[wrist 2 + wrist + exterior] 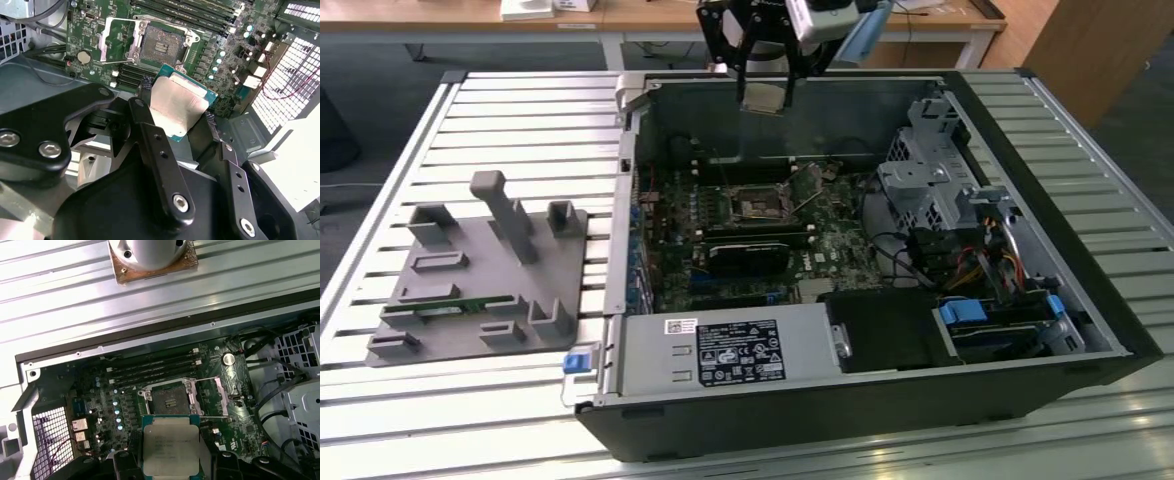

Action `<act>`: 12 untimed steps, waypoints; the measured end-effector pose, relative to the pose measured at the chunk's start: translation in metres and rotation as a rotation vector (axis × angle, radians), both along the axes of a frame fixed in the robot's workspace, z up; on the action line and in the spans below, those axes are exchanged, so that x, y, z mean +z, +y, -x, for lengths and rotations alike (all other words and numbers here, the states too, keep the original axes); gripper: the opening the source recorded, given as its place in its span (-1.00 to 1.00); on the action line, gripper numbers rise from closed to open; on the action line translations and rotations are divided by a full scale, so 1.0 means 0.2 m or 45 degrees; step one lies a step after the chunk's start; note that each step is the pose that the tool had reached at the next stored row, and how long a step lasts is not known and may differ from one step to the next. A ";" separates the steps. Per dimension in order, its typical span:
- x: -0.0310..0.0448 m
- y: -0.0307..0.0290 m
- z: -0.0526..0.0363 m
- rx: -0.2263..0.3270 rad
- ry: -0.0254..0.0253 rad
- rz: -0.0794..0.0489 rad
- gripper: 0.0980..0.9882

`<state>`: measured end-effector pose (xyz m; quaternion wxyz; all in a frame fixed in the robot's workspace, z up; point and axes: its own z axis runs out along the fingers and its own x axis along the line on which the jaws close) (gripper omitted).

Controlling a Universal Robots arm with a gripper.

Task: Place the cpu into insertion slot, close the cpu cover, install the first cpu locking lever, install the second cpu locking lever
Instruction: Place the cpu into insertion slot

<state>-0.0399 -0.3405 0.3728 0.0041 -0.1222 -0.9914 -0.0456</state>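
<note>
Cpu (763, 95) pinched by the gripper (766, 101), top centre in the exterior view, high above the open insertion slot (758, 205).

Open computer case (854, 420) on slatted table (520, 110); grey fixture tray (474, 265) beside it, exterior view's left.

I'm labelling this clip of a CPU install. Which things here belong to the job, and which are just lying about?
Belong to the job:
gripper, shut on the cpu
insertion slot, empty
cpu cover, swung open

Just lying about:
grey holder block
power supply box
drive cage
coin battery
</note>
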 end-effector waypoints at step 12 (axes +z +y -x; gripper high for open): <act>0.000 0.000 0.000 -0.043 0.0000 0.000 0.00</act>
